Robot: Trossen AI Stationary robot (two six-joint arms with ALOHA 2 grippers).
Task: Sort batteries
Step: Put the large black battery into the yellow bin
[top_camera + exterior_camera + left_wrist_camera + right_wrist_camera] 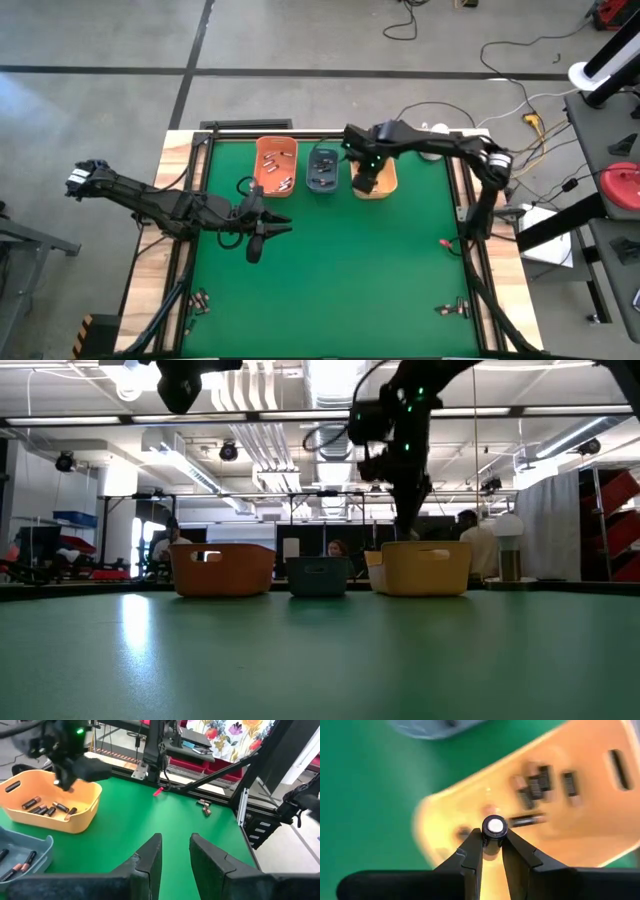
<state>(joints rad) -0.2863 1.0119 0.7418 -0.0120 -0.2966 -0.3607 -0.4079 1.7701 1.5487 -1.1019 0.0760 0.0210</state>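
Mid-drop: right pincer point(492, 842) pinching a battery point(494, 826) over the yellow-orange bin point(385, 185), upper centre of the high view. Next: spread and release. Left pincer point(175, 851) spread, waiting lower left.

Orange bin point(276, 163), blue-grey bin point(323, 168), yellow-orange bin point(386, 181) side by side on green table point(340, 270).

table point(330, 270): green top, pale wooden edge
left bin point(275, 165): orange
middle bin point(323, 168): blue-grey
right bin point(75, 815): yellow-orange
batteries point(47, 809): dark with coppery ends
held battery point(494, 826): dark, white end
arms: black
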